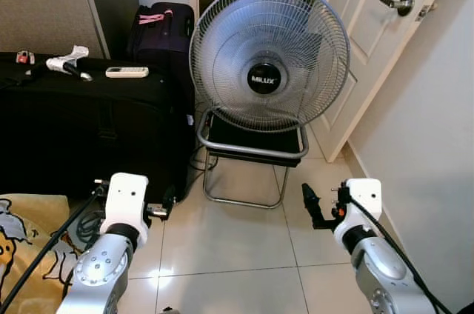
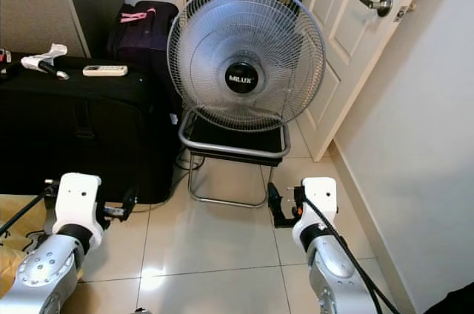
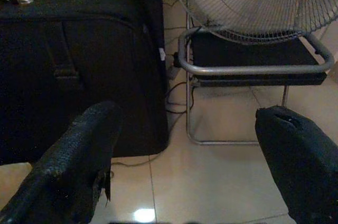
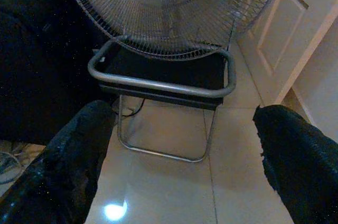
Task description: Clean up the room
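Both grippers hold nothing. The left gripper (image 3: 185, 155) has its fingers (image 3: 79, 155) spread wide, with bare tile floor (image 3: 211, 182) between them; the right gripper (image 4: 182, 155) is just as wide, its fingers (image 4: 296, 150) framing the legs of the stool (image 4: 158, 84). In the head views each gripper hangs low over the floor, well apart from everything.

Ahead stands a large fan (image 1: 268, 55) set on the low stool, beside a half-open door (image 1: 378, 40). To the robot's left a black suitcase (image 1: 81, 129) carries the likely clutter: a white remote (image 1: 127, 72), a crumpled white item (image 1: 68, 58) and a small red and white object (image 1: 25, 56). A second dark bag (image 1: 163, 29) stands behind it.

The risk, as I judge it, is the tangle of cables (image 3: 174, 84) on the floor between suitcase and stool: a step or reach forward could snag them and tip the fan.

The left wrist view shows those cables plainly, while the head views show the door, and a yellow printed cloth (image 1: 26, 247) at the robot's left.
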You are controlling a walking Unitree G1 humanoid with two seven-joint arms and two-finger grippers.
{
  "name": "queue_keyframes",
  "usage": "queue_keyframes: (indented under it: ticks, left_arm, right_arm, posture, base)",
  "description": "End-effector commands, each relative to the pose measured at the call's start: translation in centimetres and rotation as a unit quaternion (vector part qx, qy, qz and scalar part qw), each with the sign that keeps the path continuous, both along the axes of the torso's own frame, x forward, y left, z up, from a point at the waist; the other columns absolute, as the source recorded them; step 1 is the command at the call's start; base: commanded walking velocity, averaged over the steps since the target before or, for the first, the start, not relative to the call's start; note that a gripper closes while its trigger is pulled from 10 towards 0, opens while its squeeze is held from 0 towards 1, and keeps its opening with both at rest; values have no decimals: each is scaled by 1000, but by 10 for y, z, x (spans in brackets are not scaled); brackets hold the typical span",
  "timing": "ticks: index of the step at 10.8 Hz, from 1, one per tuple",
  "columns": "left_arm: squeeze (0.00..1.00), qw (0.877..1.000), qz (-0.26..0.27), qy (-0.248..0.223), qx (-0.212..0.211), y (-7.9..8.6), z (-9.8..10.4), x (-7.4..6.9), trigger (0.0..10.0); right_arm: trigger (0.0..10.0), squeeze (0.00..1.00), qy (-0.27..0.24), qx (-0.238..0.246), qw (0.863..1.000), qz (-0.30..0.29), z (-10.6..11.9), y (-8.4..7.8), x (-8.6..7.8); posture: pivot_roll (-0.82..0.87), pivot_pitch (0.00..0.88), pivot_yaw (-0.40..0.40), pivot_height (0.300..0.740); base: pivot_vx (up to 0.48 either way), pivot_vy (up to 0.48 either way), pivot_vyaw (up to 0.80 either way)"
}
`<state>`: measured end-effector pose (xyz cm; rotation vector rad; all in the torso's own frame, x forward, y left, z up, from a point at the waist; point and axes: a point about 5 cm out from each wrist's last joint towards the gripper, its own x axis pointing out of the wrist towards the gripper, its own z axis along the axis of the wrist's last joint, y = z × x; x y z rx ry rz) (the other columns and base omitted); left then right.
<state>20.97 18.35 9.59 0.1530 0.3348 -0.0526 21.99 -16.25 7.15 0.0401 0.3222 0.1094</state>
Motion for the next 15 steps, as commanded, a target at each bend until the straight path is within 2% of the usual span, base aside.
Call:
queue_keyframes:
  ticks: [1,2,3,4,5,6,8,9,10,11,12,15]
  left_arm:
    - [0,1000,-7,0,-1,-3,3,0,10000]
    - [1000,1000,-15,-1,-10,-4,5,1,10000]
    - [1000,1000,-29,-3,-9,-6,7,2,10000]
    - [1000,998,-55,-33,-5,-13,14,5,10000]
    - [1000,998,-55,-33,-5,-13,14,5,10000]
    - [1000,997,-66,-48,-15,-18,23,9,10000]
    - [1000,996,-32,-89,-8,-14,34,17,10000]
    - [1000,995,-31,-93,0,-12,35,19,10000]
    - [1000,995,-35,-95,11,-10,36,19,10000]
    - [1000,996,-29,-81,8,-9,34,18,10000]
    - [1000,996,-47,-75,-3,-13,33,17,10000]
    - [1000,996,-34,-82,0,-9,34,19,10000]
  right_arm:
    - [10000,0,4,-23,1000,-6,1,-5,-2]
    - [10000,894,-11,-22,1000,-15,1,-7,-2]
    - [10000,1000,-9,0,1000,-22,1,-9,-2]
    - [10000,1000,-10,-2,1000,-8,2,-7,-1]
    - [10000,1000,-10,-2,1000,-8,2,-7,-1]
    - [10000,1000,-21,8,1000,-4,7,-2,2]
    - [10000,1000,-47,-16,999,-4,13,-3,5]
    - [10000,1000,-61,8,998,-11,16,-4,6]
    - [10000,1000,-59,-17,998,-19,16,-10,7]
    - [10000,1000,-64,-1,998,-20,19,-12,7]
    - [10000,1000,-63,-2,998,-19,19,-12,7]
    - [10000,1000,-48,13,998,-25,16,-11,5]
  posture:
    - [-27,0,-65,740]
    - [-29,0,-56,740]
    - [-28,0,-55,740]
    - [-25,0,-52,740]
    - [-25,0,-52,740]
    - [-25,0,-49,740]
    - [-24,0,-49,740]
    - [-28,0,-48,740]
    - [-28,0,-51,740]
    - [-31,0,-51,740]
    - [-34,0,-53,740]
    - [-37,0,-48,740]
  base:
    - [0,0,0]
    - [0,0,0]
    - [0,0,0]
    - [0,0,800]
    - [0,0,800]
    - [0,0,800]
    - [0,0,800]
    - [0,0,800]
    - [0,0,800]
    - [0,0,800]
    - [0,0,800]
    - [0,0,800]
